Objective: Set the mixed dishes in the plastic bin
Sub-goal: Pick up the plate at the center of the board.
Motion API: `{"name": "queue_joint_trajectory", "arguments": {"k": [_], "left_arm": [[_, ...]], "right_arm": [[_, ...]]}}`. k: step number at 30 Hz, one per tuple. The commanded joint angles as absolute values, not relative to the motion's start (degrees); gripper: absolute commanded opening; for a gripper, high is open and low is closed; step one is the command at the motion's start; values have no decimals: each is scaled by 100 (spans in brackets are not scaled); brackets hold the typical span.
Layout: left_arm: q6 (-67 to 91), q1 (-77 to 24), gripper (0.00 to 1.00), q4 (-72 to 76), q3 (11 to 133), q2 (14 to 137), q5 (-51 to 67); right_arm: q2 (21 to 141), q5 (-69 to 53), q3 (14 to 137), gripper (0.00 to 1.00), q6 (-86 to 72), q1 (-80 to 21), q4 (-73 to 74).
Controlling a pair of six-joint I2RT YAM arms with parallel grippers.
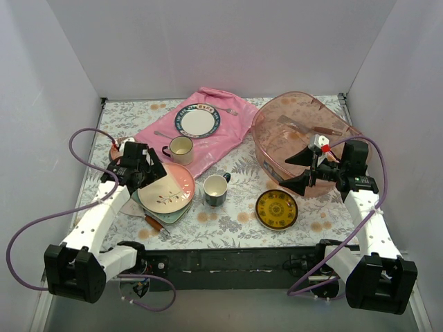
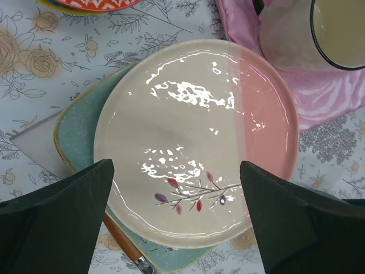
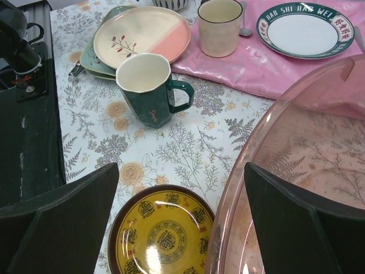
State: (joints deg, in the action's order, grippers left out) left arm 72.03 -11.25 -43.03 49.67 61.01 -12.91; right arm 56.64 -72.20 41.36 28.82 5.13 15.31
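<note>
The left gripper (image 2: 175,168), jaws spread wide and holding nothing, hangs over the pink-and-cream plate (image 2: 194,114), which lies on the pale green tray (image 2: 77,128) at the left of the table (image 1: 242,200). The right gripper (image 3: 181,168), likewise spread and empty, sits at the near rim of the plastic bin (image 1: 277,114) on the right. The yellow plate (image 3: 165,240) lies just beside the bin, and the dark mug (image 3: 149,91) stands upright mid-table.

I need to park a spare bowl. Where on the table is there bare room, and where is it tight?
Bare tablecloth lies between the dark mug and the yellow plate, and along the near edge before them. The far-left corner beside the pink cloth is free too. Crowded: the left, around the pink-and-cream plate under the left gripper.
</note>
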Motion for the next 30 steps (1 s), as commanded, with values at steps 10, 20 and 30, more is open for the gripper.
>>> {"name": "queue_joint_trajectory", "arguments": {"k": [10, 20, 30], "left_arm": [[6662, -62, 72, -3279, 4412, 6583, -1037], [6530, 378, 60, -3032, 4254, 6996, -519], [6469, 712, 60, -2795, 4122, 7128, 210]], "right_arm": [[5704, -7409, 4219, 99, 3041, 510, 1723], [5757, -7418, 4219, 99, 3050, 501, 1740], [5792, -7436, 4210, 99, 3076, 475, 1749]]}}
